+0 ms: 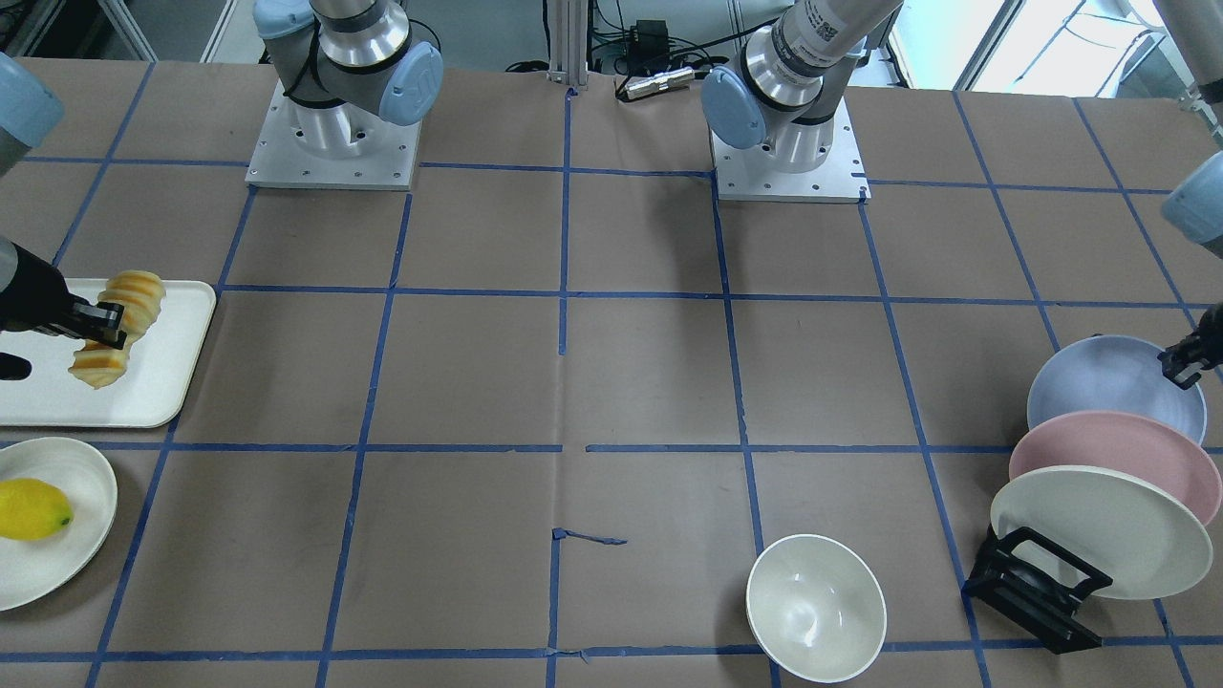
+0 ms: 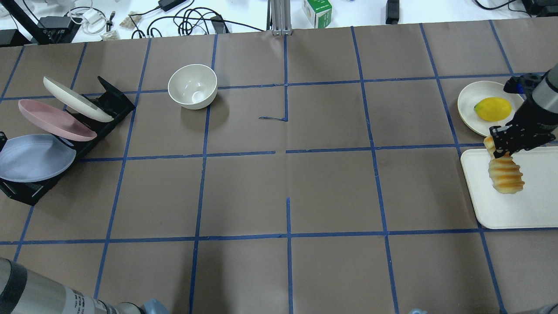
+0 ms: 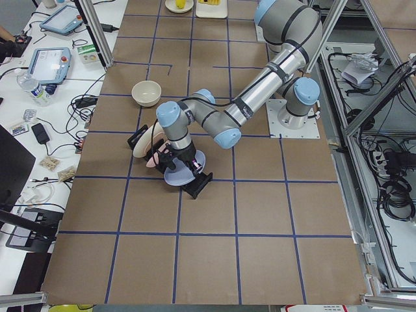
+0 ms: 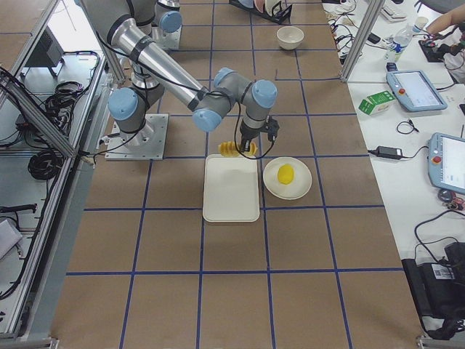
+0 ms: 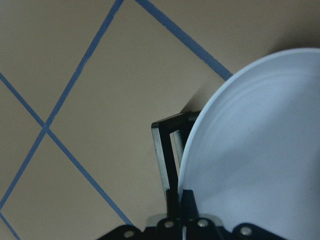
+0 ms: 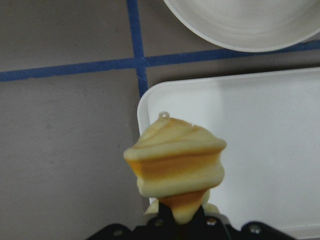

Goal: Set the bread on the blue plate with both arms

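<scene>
Orange-crusted bread [image 2: 505, 176] hangs over the tray [image 2: 523, 213], pinched in our right gripper [image 2: 500, 147], while our left gripper [image 1: 1185, 365] nips the blue plate [image 1: 1108, 392] by its rim in the rack [image 1: 1037, 588]; either thin hold could slip.

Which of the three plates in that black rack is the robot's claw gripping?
The blue plate, at the end of the rack: the left gripper pinches its rim. The pink plate and cream plate are untouched.
</scene>
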